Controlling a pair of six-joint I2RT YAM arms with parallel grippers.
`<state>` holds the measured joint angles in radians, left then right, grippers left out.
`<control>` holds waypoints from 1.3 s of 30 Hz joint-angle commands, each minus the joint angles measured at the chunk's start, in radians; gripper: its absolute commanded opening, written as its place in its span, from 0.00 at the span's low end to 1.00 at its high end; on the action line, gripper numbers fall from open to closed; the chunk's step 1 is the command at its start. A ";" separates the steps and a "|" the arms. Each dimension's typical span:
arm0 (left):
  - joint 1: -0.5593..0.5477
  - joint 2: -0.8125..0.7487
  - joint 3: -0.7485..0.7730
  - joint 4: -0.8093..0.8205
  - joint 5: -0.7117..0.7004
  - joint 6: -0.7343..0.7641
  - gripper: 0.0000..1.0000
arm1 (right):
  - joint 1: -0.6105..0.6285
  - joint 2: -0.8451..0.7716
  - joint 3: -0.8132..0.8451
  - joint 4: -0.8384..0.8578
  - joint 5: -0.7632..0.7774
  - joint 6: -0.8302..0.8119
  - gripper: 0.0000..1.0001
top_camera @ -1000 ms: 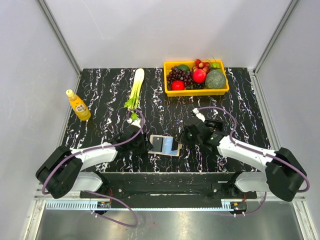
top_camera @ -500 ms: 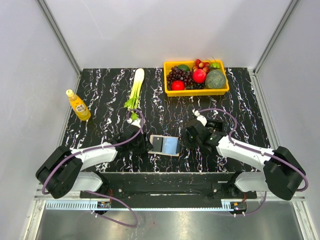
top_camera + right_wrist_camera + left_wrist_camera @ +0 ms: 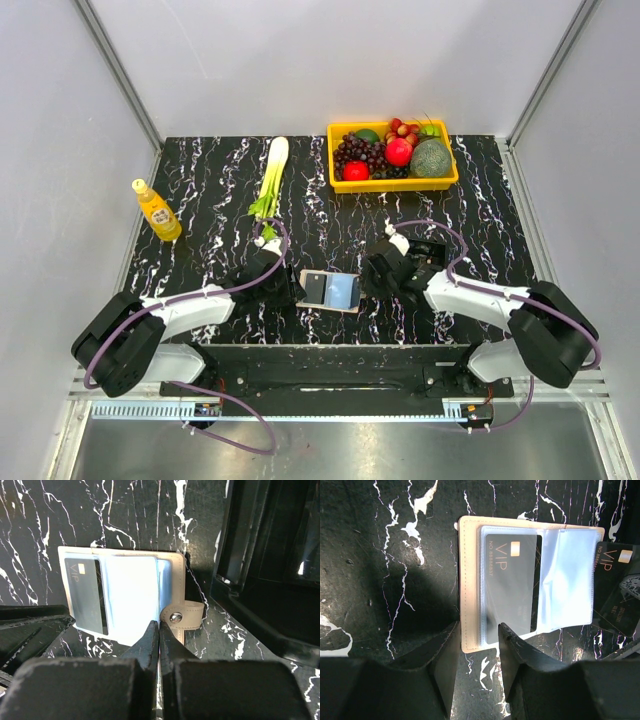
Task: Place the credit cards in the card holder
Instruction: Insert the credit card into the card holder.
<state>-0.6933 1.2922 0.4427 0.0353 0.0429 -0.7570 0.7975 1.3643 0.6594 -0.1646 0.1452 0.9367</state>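
Observation:
The beige card holder [image 3: 331, 290] lies open on the black marble table between my two grippers. A dark credit card [image 3: 512, 587] marked VIP sits in its left clear sleeve. My left gripper [image 3: 477, 635] is open astride the holder's near-left corner [image 3: 469, 580], and its right fingertip overlaps the sleeve. A second dark VIP card [image 3: 615, 587] stands tilted just past the holder's right edge. My right gripper [image 3: 159, 625] is shut on that card, seen edge-on, at the sleeves' edge beside the clasp tab [image 3: 182, 616]. The top view shows the left gripper [image 3: 288, 290] and the right gripper [image 3: 368, 278] flanking the holder.
A yellow basket [image 3: 392, 185] of fruit stands at the back right. A leek [image 3: 270, 178] lies at the back centre-left, and an orange bottle [image 3: 157, 212] stands at the far left. A black object on the table, right of the holder, lies close to my right gripper.
My right gripper has edged left to the holder's right edge, and the raised sleeve now lies flatter. The left gripper has not moved.

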 commanded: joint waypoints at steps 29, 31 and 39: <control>-0.003 0.025 -0.013 -0.049 0.052 0.013 0.40 | -0.009 0.021 0.063 0.177 -0.078 -0.001 0.00; -0.003 0.024 -0.013 -0.051 0.055 0.015 0.40 | -0.007 0.035 0.086 0.172 -0.087 -0.024 0.00; -0.003 0.015 -0.012 -0.054 0.055 0.015 0.40 | -0.006 0.139 0.186 0.120 -0.172 -0.064 0.00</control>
<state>-0.6930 1.2999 0.4427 0.0460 0.0757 -0.7567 0.7921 1.4445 0.7769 -0.0326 0.0307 0.9081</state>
